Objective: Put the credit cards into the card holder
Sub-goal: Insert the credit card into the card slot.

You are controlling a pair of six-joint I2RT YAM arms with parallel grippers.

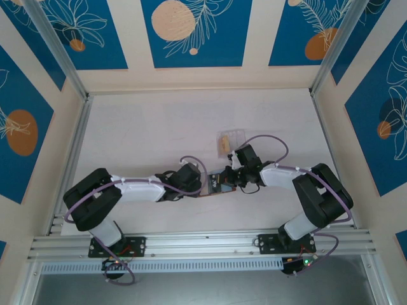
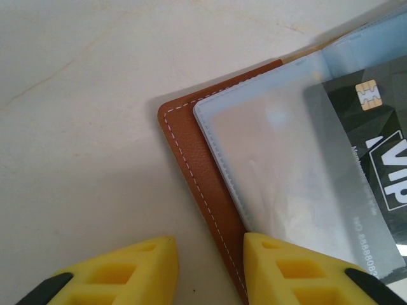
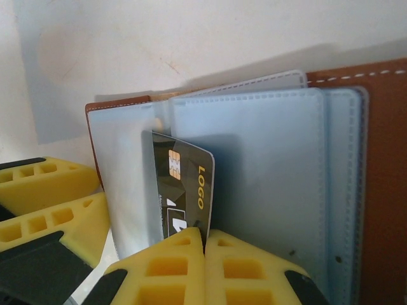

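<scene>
The card holder (image 1: 216, 185) lies open on the table between both arms, brown leather (image 2: 191, 159) with clear pale-blue sleeves (image 3: 267, 171). My right gripper (image 3: 205, 238) is shut on the lower edge of a black credit card (image 3: 181, 184) with a gold chip and "LOGO" print. The card stands partly inside a sleeve and shows through the plastic (image 2: 369, 146) in the left wrist view. My left gripper (image 2: 210, 254) is open and straddles the holder's stitched edge. One of its fingers (image 2: 286, 267) rests on a sleeve, the other on the table beside it.
A clear plastic box (image 1: 230, 141) with tan cards (image 1: 224, 144) inside sits just behind the card holder. Aluminium frame rails border the table left, right and front. The left arm's yellow fingers (image 3: 44, 190) appear close beside the holder in the right wrist view.
</scene>
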